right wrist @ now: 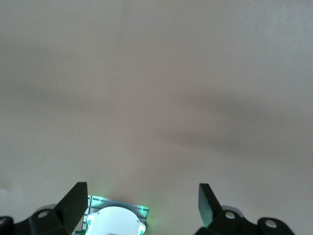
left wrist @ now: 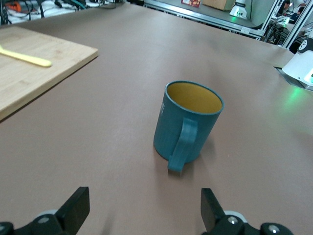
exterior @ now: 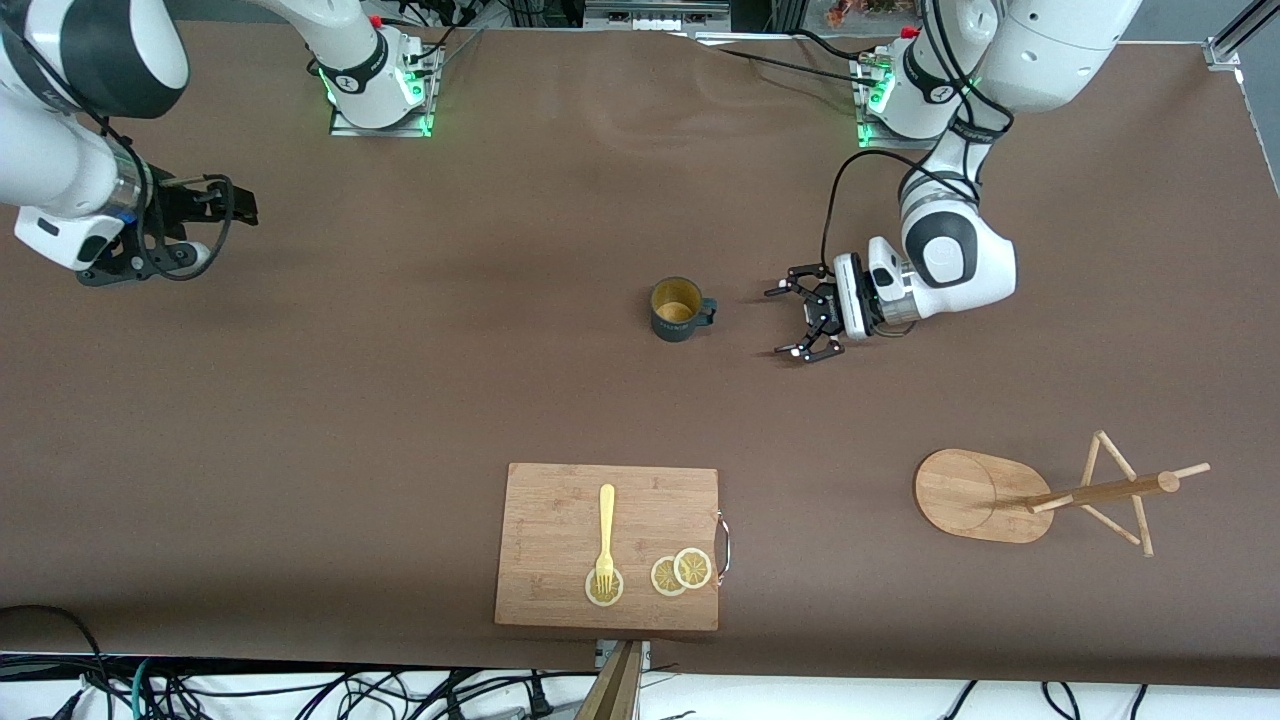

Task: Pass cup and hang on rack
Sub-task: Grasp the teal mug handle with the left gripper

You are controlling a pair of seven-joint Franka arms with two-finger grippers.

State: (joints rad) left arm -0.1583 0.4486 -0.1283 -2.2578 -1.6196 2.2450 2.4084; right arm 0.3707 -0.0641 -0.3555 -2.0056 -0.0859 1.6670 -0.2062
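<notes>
Here we see the cup (exterior: 678,309) upright on bare table, handle (left wrist: 183,145) turned toward the left gripper (exterior: 792,320), which sits low just beside it, fingers spread wide and holding nothing; only their tips show in the left wrist view. Its yellowish inside looks empty. Open cloth surrounds it. The rack (exterior: 1040,490) stands well apart, nearer the front camera. The right gripper (exterior: 215,222) waits over the right arm's end, also spread. A cutting board (exterior: 560,540) carries a fork (exterior: 605,535) and lemon slices (exterior: 680,572).

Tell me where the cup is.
The cup stands upright mid-table, handle toward the open left gripper beside it, farther from the front camera than the cutting board.
</notes>
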